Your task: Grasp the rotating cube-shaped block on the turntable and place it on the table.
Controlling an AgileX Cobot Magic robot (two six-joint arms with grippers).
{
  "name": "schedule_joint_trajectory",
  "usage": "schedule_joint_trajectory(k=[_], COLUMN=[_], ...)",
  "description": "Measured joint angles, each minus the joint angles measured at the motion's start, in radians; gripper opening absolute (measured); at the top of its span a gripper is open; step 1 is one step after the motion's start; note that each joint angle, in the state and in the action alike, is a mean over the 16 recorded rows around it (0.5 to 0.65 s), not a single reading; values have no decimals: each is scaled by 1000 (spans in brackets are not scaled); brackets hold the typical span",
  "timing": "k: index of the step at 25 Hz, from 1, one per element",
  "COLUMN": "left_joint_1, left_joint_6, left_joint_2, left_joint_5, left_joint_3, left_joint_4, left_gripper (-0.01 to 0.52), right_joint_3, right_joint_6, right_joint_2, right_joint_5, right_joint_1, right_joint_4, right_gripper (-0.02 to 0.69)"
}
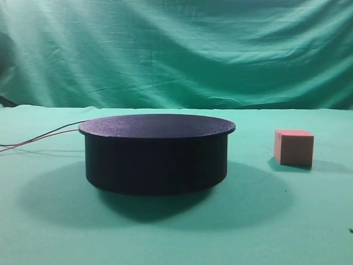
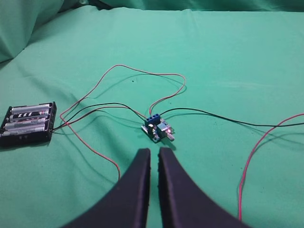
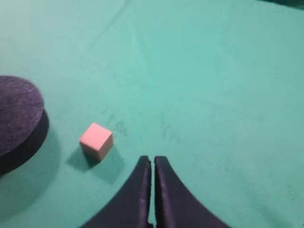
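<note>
Cube [image 1: 294, 147] sits on the table [image 1: 309, 221], beside and clear of the turntable [image 1: 156, 152]. Right gripper [image 3: 153, 161] is closed and empty near the cube; left gripper [image 2: 154, 153] nearly closed, holding nothing.

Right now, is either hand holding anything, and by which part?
Nothing. Both the left hand and right hand are shut and empty; the cube-shaped block sits on the table.

No text, brand or number can be read anywhere. The batteries [image 2: 29, 118] in the black holder [image 2: 27, 124] carry dark label markings, perhaps lettering, too blurred to make out.
</note>
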Motion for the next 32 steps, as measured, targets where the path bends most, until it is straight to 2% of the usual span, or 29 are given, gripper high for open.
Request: schedule_joint_trajectory(k=[7, 14, 32], left_joint_1=[0, 0, 0], left_joint_6=[0, 0, 0], left_joint_2=[0, 0, 0], left_joint_5=[0, 0, 0], left_joint_3=[0, 0, 0], left_joint_4=[0, 0, 0], left_gripper=[0, 0, 0], right_joint_3=[186, 299, 341], right_joint_6=[-5, -7, -15], right_joint_2=[-265, -434, -474], right_joint_5=[-114, -130, -107], right_joint_1=[-144, -205, -221], right_joint_4=[10, 41, 76], right_gripper=[0, 0, 18])
